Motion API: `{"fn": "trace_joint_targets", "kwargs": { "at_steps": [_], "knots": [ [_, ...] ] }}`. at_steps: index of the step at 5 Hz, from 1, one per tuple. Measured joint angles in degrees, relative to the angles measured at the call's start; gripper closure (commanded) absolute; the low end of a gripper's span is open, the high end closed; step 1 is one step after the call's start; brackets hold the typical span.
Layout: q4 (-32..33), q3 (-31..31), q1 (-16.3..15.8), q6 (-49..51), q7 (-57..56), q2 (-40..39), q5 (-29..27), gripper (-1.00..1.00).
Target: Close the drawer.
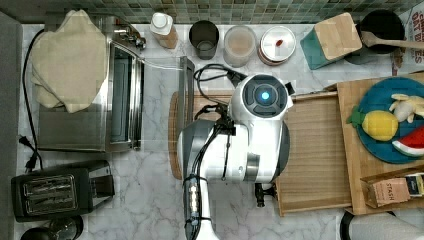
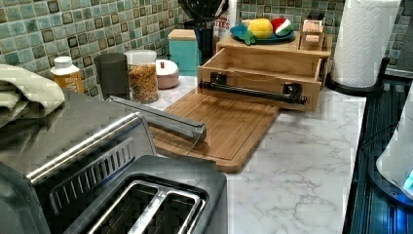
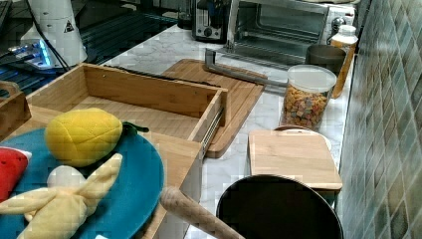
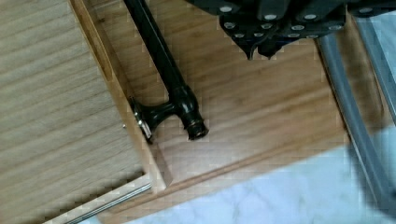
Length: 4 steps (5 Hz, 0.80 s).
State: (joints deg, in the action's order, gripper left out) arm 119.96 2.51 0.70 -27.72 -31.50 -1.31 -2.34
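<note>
The drawer (image 1: 315, 150) is pulled out of its wooden box unit (image 1: 350, 100) toward the top view's left, and its ribbed floor is bare. A black bar handle (image 2: 253, 91) runs along its front panel. In the wrist view my gripper (image 4: 261, 50) hangs over the darker cutting board (image 4: 261, 121), a short way off the handle (image 4: 163, 79) on the side away from the drawer floor (image 4: 56, 116). Its fingertips sit together, shut, with nothing held. In the top view the arm (image 1: 240, 145) covers the gripper. The right view shows the drawer (image 3: 144, 117) open and empty.
The toaster oven's glass door (image 1: 186, 85) lies open over the cutting board's far end, its metal handle (image 4: 345, 116) close to my gripper. Jars (image 1: 240, 45) line the tiled wall. A blue plate (image 1: 380, 100) of toy fruit tops the box unit. A toaster (image 1: 60, 190) stands nearby.
</note>
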Motion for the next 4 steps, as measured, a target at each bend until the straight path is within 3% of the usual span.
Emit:
{"fn": "trace_joint_targets", "kwargs": {
  "at_steps": [1, 2, 4],
  "knots": [
    [4.6, -0.4, -0.7, -3.2, -4.6, 0.8, 0.6, 1.00],
    [11.3, -0.5, -2.0, -11.6, -6.6, 3.3, 5.5, 1.00],
    [19.1, -2.2, -2.6, -15.6, -11.2, 5.7, 6.3, 1.00]
  ]
}}
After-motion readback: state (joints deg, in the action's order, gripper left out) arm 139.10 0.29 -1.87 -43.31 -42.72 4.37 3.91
